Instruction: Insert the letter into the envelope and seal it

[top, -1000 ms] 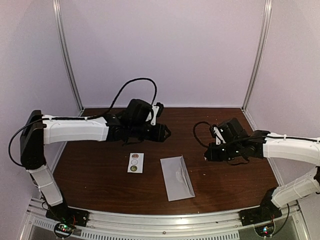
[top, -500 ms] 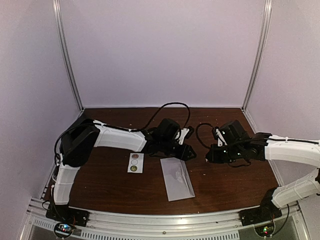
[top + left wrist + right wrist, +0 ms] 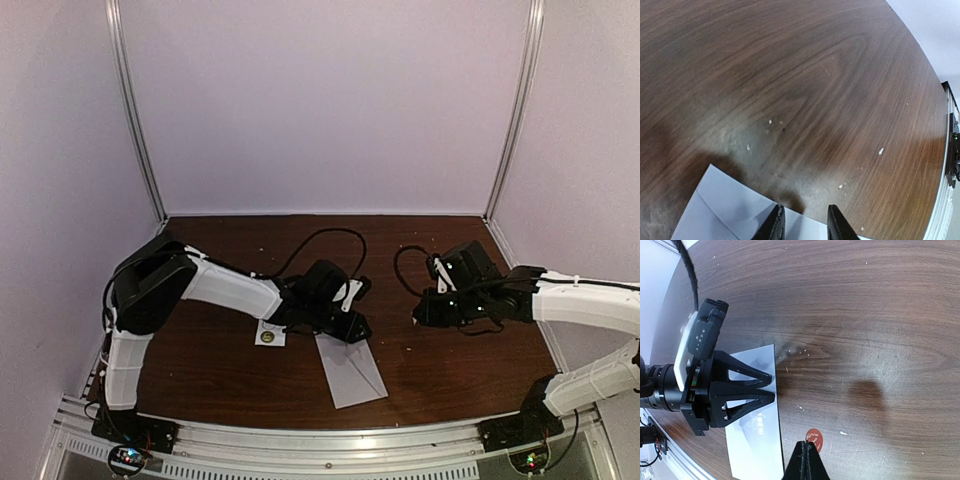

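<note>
Where the pale grey-white oblong paper envelope (image 3: 352, 372) lies, sealing is judged begun: left gripper (image 3: 802, 222) parted at its edge, right gripper (image 3: 807, 450) closed; pinning is required next.

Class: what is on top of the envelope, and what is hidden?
The left gripper is over the far end of the envelope, covering that part. Its contents cannot be seen.

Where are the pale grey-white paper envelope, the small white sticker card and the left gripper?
pale grey-white paper envelope (image 3: 356, 380), top view, on its bare near half.
small white sticker card (image 3: 268, 338), top view, on its uncovered near end.
left gripper (image 3: 773, 388), right wrist view, midway between its two fingertips.
</note>
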